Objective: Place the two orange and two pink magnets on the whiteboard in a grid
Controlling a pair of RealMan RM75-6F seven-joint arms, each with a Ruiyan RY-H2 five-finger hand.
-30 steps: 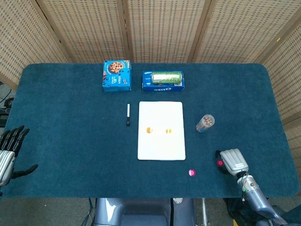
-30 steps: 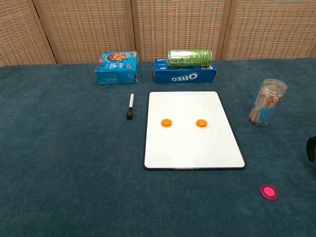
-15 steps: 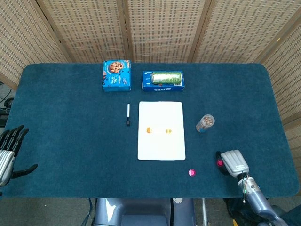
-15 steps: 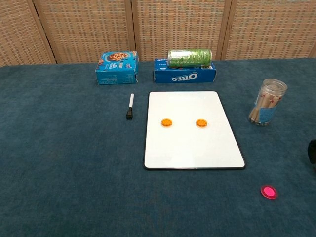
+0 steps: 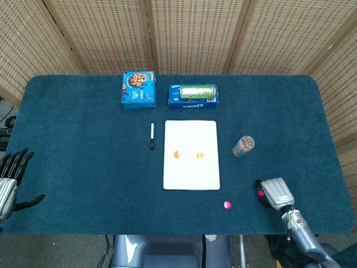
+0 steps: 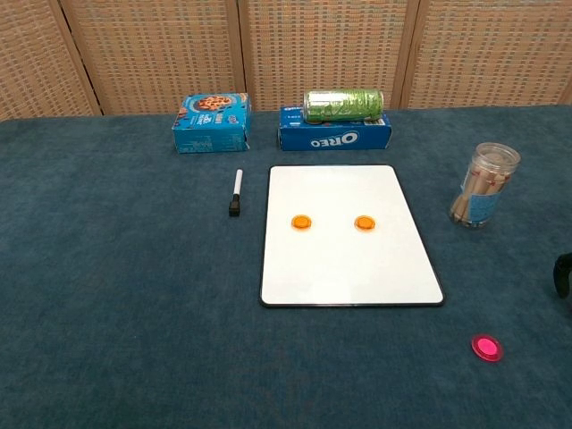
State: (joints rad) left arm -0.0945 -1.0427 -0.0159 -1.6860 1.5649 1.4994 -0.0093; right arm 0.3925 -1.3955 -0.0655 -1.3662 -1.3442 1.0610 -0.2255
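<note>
This looks like a staged robot test area in a lab, not a home or office. A table [image 5: 67, 128] draped in dark teal felt stands boxed in by woven wicker folding screens [image 5: 189, 33] that shut out the room behind. Laid out on the cloth like props are a blue cookie box [image 6: 212, 122], an Oreo box [image 6: 333, 138] with a green can [image 6: 343, 105] lying on top, a clear jar of sticks [image 6: 483, 186], a marker [image 6: 236, 192] and a small whiteboard [image 6: 349, 268].
</note>
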